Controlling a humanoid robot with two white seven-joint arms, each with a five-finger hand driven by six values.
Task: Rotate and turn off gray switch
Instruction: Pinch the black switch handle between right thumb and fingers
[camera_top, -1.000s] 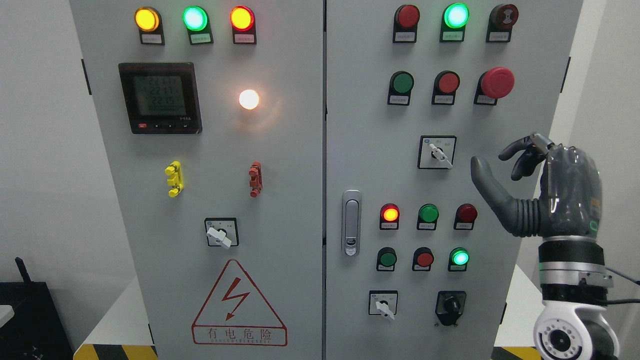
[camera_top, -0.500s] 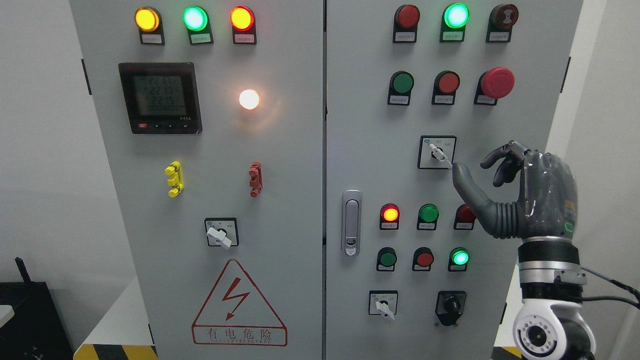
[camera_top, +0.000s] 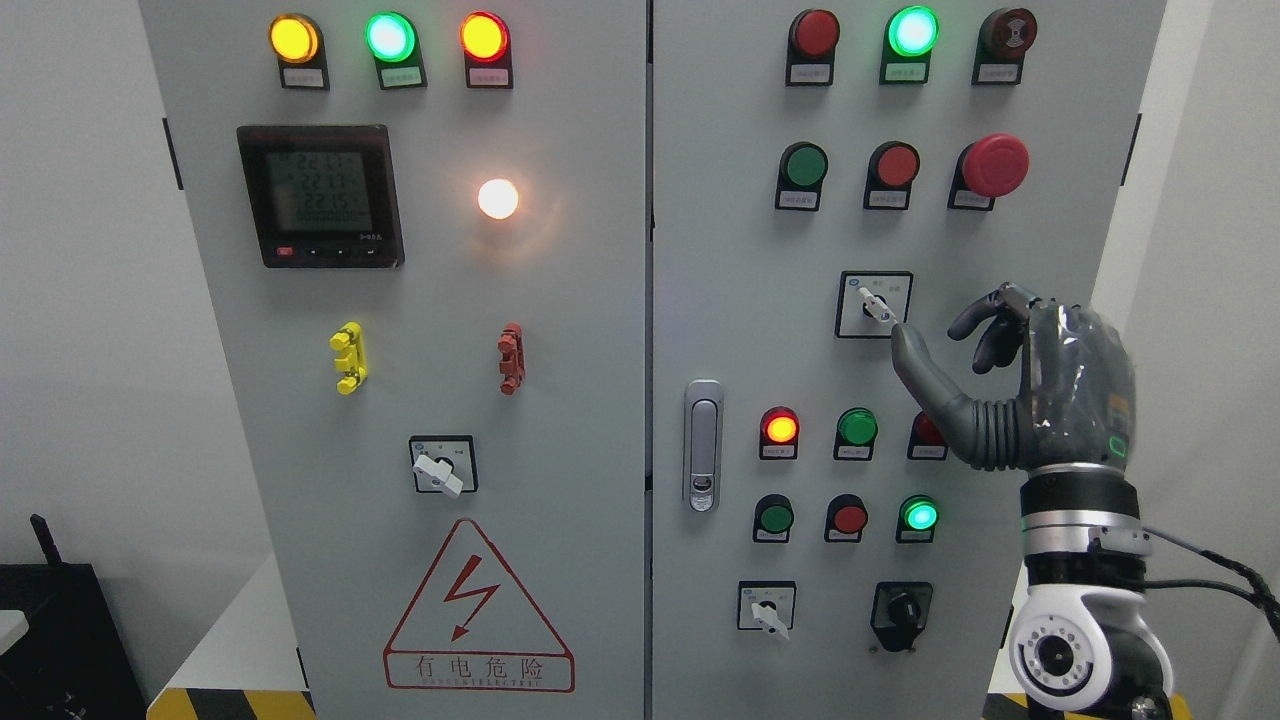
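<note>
The grey-white rotary switch (camera_top: 874, 305) sits in a black-framed square on the right cabinet door (camera_top: 730, 300), its lever pointing down to the right. My right hand (camera_top: 935, 332) is just right of it, raised in front of the door. Its thumb tip (camera_top: 903, 342) is at the lever's lower end, touching it or nearly so. The other fingers (camera_top: 985, 325) are bent and stand apart from the switch. The hand is open and holds nothing. The left arm is out of view.
Two similar rotary switches sit lower: one on the left door (camera_top: 442, 466), one at the bottom of the right door (camera_top: 767, 607), beside a black knob (camera_top: 901, 608). Lit lamps and push buttons surround the hand. A red mushroom button (camera_top: 994, 165) sits above, a door handle (camera_top: 703, 445) to the left.
My right hand has moved left and slightly down towards the upper rotary switch, bringing the thumb tip from well right of it to the lever's end. The switch lever has not turned.
</note>
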